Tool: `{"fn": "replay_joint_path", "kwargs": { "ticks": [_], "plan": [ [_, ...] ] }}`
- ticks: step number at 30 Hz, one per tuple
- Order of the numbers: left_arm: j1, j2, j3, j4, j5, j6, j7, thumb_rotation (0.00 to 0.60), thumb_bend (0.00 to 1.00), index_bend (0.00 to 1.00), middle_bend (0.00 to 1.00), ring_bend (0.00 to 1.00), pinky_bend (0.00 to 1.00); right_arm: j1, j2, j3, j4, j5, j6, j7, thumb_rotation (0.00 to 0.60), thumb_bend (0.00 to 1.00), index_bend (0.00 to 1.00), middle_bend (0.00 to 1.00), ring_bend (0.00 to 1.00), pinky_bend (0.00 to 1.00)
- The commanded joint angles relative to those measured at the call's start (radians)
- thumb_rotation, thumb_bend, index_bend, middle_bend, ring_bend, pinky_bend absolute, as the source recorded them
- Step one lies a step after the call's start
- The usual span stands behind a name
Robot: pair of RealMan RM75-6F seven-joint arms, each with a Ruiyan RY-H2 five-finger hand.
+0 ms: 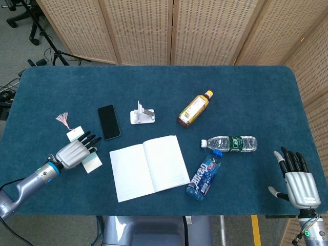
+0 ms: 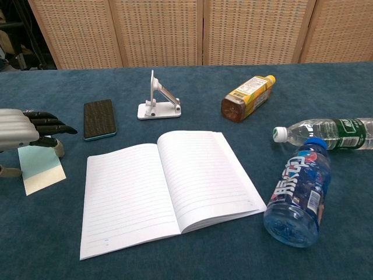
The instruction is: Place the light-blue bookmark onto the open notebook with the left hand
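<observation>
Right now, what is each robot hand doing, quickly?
Left robot hand: over the light-blue bookmark, fingers out straight; whether it grips cannot be told.
Right robot hand: open, holding nothing.

The left hand (image 2: 26, 133) sits at the far left edge, fingers extended to the right over the middle of the light-blue bookmark (image 2: 41, 168), which lies flat on the blue tabletop (image 2: 192, 87). The open notebook (image 2: 166, 186) lies just right of the bookmark, not touching it. Beyond the notebook are a black phone (image 2: 98, 118) and a white stand (image 2: 158, 99). To the right lie three bottles on their sides: amber (image 2: 247, 97), clear (image 2: 326, 133), blue (image 2: 296, 191).
</observation>
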Motion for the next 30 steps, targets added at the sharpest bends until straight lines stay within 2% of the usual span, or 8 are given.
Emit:
{"fn": "replay_joint_path", "kwargs": {
  "ticks": [1,15,30],
  "plan": [
    [-0.002,0.005,-0.004,-0.006,-0.001,0.004,0.004,0.6,0.28,0.33,0.0,0.0,0.0,0.0,0.001,0.001,0.0,0.002,-0.001,0.001,0.6,0.0,0.0,0.0,0.0,0.0],
    [-0.026,0.09,-0.032,-0.15,0.003,0.024,0.084,0.6,0.28,0.34,0.0,0.0,0.0,-0.004,0.008,0.002,-0.002,-0.004,0.01,0.018,0.6,0.0,0.0,0.0,0.0,0.0],
    [-0.087,0.174,-0.102,-0.408,-0.028,-0.035,0.239,0.6,0.28,0.34,0.0,0.0,0.0,-0.013,0.027,0.006,-0.001,-0.002,0.023,0.065,0.6,0.0,0.0,0.0,0.0,0.0]
  ]
}}
